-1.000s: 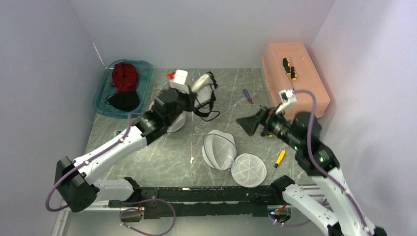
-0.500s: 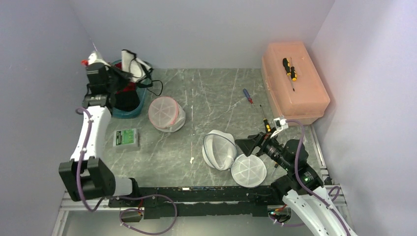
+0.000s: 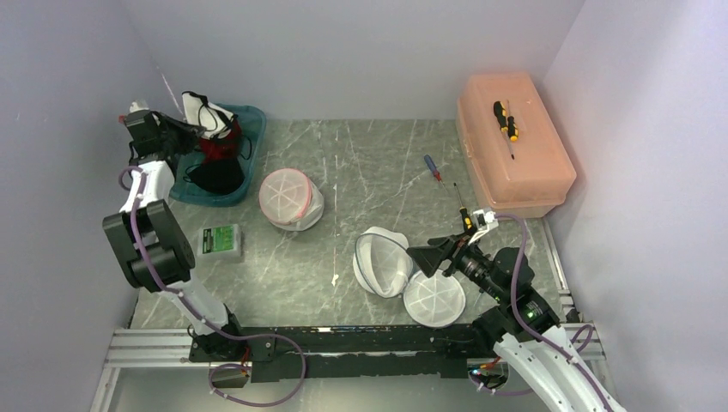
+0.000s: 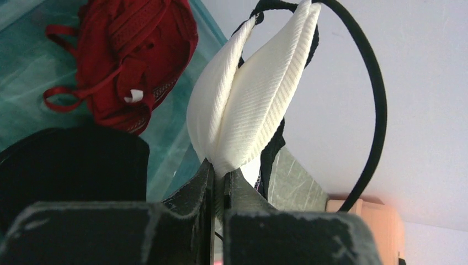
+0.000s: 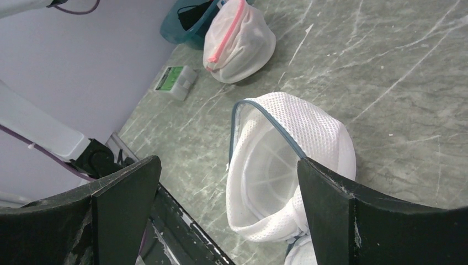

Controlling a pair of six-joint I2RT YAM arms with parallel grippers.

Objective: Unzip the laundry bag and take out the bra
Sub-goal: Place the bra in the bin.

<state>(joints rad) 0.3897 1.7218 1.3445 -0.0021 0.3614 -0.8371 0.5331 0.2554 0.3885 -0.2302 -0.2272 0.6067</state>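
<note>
Left gripper [image 4: 221,182] is pressed tight together, pinching the bottom edge of the white bra [image 4: 248,110], which stands up folded between the fingers with its black strap looping off to one side. From overhead, the bra [image 3: 210,114] hangs in the air over the far left corner of the teal bin [image 3: 251,146], clear of everything inside it. One bra in the grip, and two garments down in the bin: a red one [image 4: 138,49] and a black one [image 4: 66,165]. Over to the right gripper [image 5: 226,171]: fingers spread wide, holding nothing, hovering over the open laundry bag [image 5: 309,132], well to the right of the bin and nearer the arm bases. That blue-zipped bag gapes empty, with a round mesh panel [image 3: 433,296] just beside it; whether the panel is joined to it is hard to tell. A second mesh bag with a pink zip [image 3: 290,197] sits just right of the bin, zipped up, its contents impossible to make out. One small green box [image 3: 221,240] lies below the bin. Four screwdrivers show: two on the peach case [image 3: 515,163] far right of the bin, one blue-handled [image 3: 432,167] on the table, and a fourth [image 3: 464,216] partly covered by the right wrist.
</note>
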